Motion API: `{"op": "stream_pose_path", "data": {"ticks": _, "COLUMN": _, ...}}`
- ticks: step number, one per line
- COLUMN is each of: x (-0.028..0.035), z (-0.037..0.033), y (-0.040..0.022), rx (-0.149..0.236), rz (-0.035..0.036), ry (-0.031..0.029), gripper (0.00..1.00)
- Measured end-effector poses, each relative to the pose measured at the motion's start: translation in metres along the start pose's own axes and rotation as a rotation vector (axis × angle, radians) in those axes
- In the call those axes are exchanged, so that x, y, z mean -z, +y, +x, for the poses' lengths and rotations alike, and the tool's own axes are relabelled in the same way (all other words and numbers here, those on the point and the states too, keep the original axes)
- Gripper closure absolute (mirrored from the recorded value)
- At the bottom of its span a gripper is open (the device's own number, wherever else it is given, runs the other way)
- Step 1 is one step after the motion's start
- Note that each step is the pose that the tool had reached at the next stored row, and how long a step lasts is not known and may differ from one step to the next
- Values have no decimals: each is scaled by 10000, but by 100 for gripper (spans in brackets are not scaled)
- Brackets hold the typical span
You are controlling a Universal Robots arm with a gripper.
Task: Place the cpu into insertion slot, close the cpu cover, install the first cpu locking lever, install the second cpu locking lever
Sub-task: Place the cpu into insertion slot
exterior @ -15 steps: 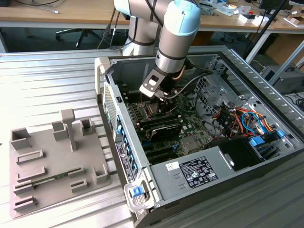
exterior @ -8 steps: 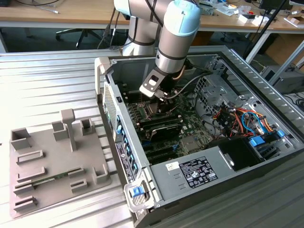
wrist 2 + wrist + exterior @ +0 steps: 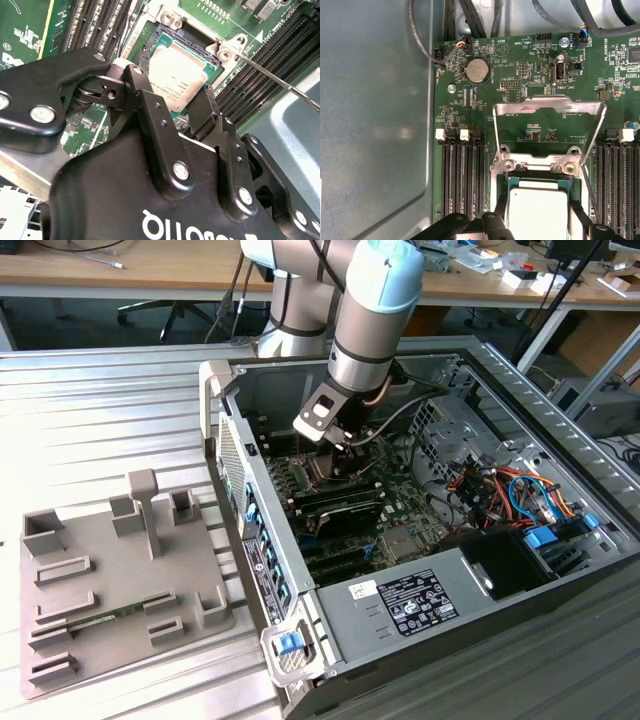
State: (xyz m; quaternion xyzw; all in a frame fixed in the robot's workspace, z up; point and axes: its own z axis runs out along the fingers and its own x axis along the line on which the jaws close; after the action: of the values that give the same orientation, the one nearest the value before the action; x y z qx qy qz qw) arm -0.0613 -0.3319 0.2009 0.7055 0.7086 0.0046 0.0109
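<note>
The cpu [image 3: 177, 70] lies flat in the insertion slot [image 3: 150, 47] on the green motherboard, its silver top facing up; it also appears in the first wrist view [image 3: 537, 202]. My gripper [image 3: 167, 86] reaches down into the computer case [image 3: 335, 445], its black fingers [image 3: 145, 107] hugging two opposite sides of the chip. The cpu cover [image 3: 547, 104], a silvery frame with a large window, stands swung up away from the slot on its hinge. A thin wire locking lever [image 3: 272, 79] juts out unlatched beside the slot.
Black memory slots [image 3: 462, 175] flank the socket on both sides. Cables [image 3: 500, 485] and a power supply [image 3: 410, 600] fill the case on the exterior view's right. A grey fixture tray [image 3: 110, 580] lies outside on the exterior view's left. Case walls [image 3: 255, 530] enclose the board.
</note>
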Motion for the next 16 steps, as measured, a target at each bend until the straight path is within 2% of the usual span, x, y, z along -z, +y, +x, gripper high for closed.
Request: {"op": "stream_pose_path", "data": {"ticks": 16, "x": -29, "z": 0, "y": 0, "rx": 2, "rz": 0, "ry": 0, "gripper": 45}}
